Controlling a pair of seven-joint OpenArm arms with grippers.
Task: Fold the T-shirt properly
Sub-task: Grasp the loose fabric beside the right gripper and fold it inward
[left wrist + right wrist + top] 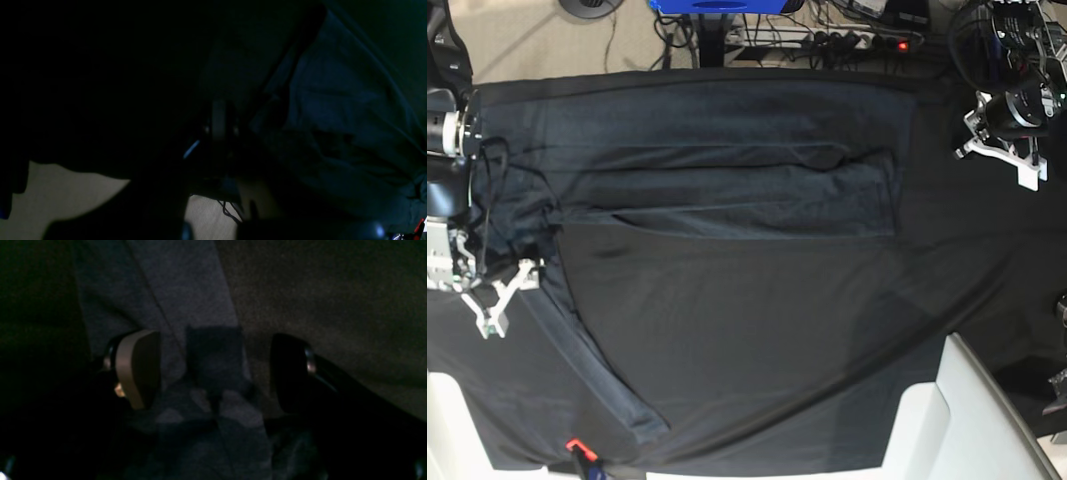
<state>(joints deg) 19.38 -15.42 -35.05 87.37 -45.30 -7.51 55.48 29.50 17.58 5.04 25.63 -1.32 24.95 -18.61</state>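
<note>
Arms sit at opposite sides of the dark surface [987,250]: the right end effector [499,298] hangs released, fingers [138,368] spread over a sleeve; the left end effector [1002,150] is clenched on nothing, clear of the cloth. One T-shirt [727,165] lies folded along the far edge, bare cloth in front.

Robotics lab: draped table [987,250], power strip [827,40], floor cables [677,45]

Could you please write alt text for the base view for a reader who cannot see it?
A dark slate-grey long-sleeved T-shirt lies partly folded on a black tablecloth, one sleeve trailing toward the near edge. The right gripper sits open at the shirt's left edge.
</note>
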